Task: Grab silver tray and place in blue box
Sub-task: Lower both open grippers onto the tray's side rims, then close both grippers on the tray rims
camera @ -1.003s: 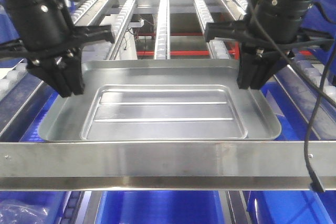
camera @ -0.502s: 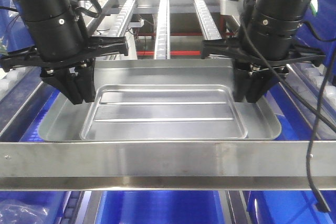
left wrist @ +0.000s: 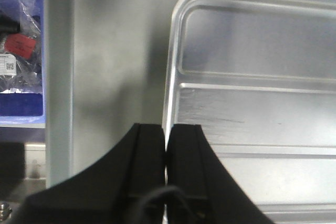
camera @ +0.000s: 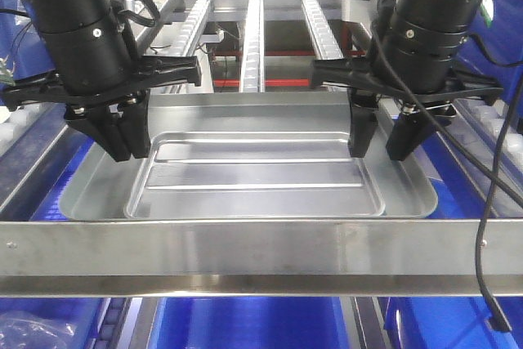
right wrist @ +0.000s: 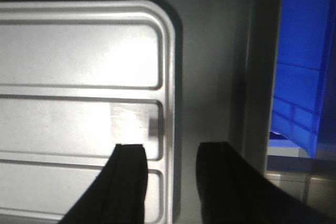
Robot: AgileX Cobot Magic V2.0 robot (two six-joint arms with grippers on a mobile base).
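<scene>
The silver tray [camera: 253,173] lies flat on the rack behind the front steel rail. My left gripper [camera: 122,140] is shut, its tips at the left edge of the tray's recessed panel; in the left wrist view, the left gripper [left wrist: 166,127] shows only a bright sliver of the tray [left wrist: 252,119] between its fingers. My right gripper [camera: 382,143] is open over the tray's right side. In the right wrist view, the right gripper [right wrist: 170,148] straddles the right step of the tray's [right wrist: 68,77] panel. A blue box [camera: 245,324] sits below the rail.
A wide steel rack rail [camera: 261,255] crosses the front. Roller tracks [camera: 253,38] run away behind the tray. Blue bins flank both sides, one a blue wall [right wrist: 304,77] to the right. A black cable [camera: 490,226] hangs at the right. A plastic bag with a red label [left wrist: 18,40] lies left.
The right gripper has opened from shut and now straddles the panel's right step. The left arm moved inward a second ago and has since held still, shut.
</scene>
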